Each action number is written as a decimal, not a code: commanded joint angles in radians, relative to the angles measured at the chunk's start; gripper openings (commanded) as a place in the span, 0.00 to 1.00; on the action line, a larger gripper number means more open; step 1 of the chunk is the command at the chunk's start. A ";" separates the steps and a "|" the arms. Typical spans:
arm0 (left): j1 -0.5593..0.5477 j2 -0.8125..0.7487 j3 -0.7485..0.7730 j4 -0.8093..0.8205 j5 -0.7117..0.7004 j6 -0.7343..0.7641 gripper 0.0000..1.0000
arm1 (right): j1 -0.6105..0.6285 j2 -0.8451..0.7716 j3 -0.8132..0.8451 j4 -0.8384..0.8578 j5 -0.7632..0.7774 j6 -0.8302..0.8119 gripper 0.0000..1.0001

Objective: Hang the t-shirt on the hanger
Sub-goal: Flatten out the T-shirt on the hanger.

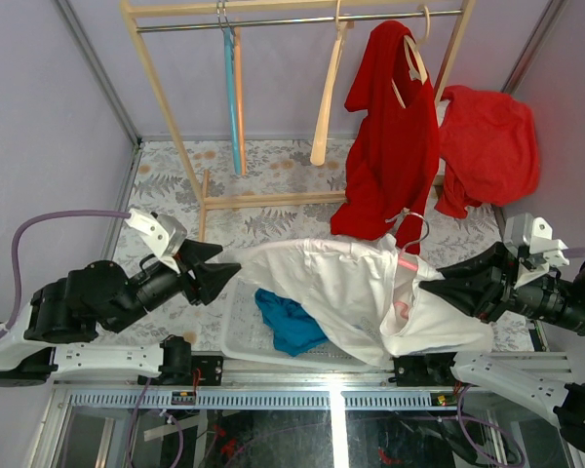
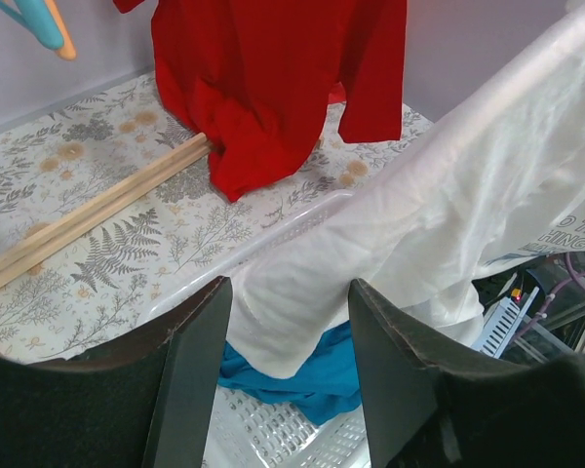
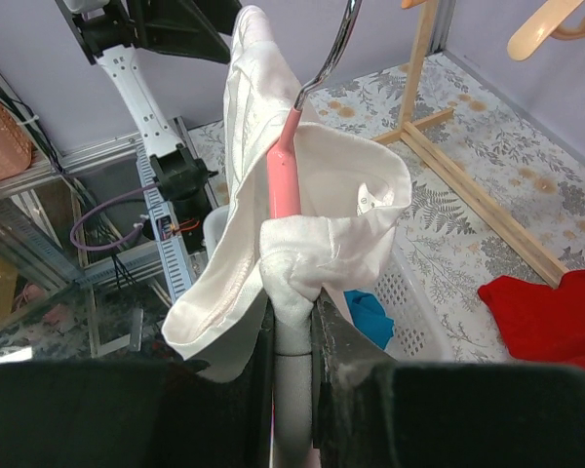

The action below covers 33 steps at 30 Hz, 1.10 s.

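Dressing is part done: the right gripper (image 3: 292, 324) is clamped on the hanger (image 3: 283, 175), with the t-shirt (image 3: 327, 249) bunched just above its fingertips. The left gripper (image 2: 288, 291) is spread open with the cloth edge just ahead; next it likely must pinch and pull

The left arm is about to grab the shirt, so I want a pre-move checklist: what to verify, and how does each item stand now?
1. Right gripper shut on the hanger: ok.
2. Hanger's hook clear of the t-shirt: ok.
3. Left gripper open: ok.
4. T-shirt edge between the left fingers: cannot tell; it lies right at their tips.
5. Hanger arms inside both shoulders: cannot tell, cloth hides them.
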State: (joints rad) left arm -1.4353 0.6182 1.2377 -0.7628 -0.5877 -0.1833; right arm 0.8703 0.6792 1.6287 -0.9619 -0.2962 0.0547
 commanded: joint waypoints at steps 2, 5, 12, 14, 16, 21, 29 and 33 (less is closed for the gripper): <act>0.000 -0.005 -0.029 0.059 0.019 0.001 0.52 | -0.003 -0.012 0.042 0.060 0.017 0.027 0.00; 0.000 0.011 -0.041 0.070 0.002 0.006 0.52 | -0.003 -0.015 0.039 0.064 0.014 0.028 0.00; 0.000 0.046 -0.039 0.090 -0.075 0.011 0.17 | -0.003 -0.020 0.037 0.072 0.026 0.023 0.00; -0.001 0.034 -0.038 0.089 -0.108 0.001 0.08 | -0.003 -0.014 0.041 0.068 0.043 0.022 0.00; 0.000 0.011 -0.038 0.084 -0.137 -0.019 0.03 | -0.002 -0.013 0.041 0.067 0.070 0.019 0.00; 0.000 -0.035 -0.028 0.027 -0.207 -0.103 0.00 | -0.003 -0.018 0.030 0.098 0.121 0.023 0.00; -0.001 -0.068 0.000 -0.095 -0.337 -0.248 0.00 | -0.003 -0.009 -0.006 0.175 0.168 0.038 0.00; 0.000 -0.068 0.029 -0.189 -0.400 -0.343 0.00 | -0.002 -0.004 -0.035 0.228 0.173 0.050 0.00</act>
State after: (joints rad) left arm -1.4353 0.5617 1.2182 -0.8551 -0.8608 -0.3923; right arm 0.8703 0.6701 1.6043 -0.9073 -0.1654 0.0769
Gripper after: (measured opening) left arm 0.004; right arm 0.190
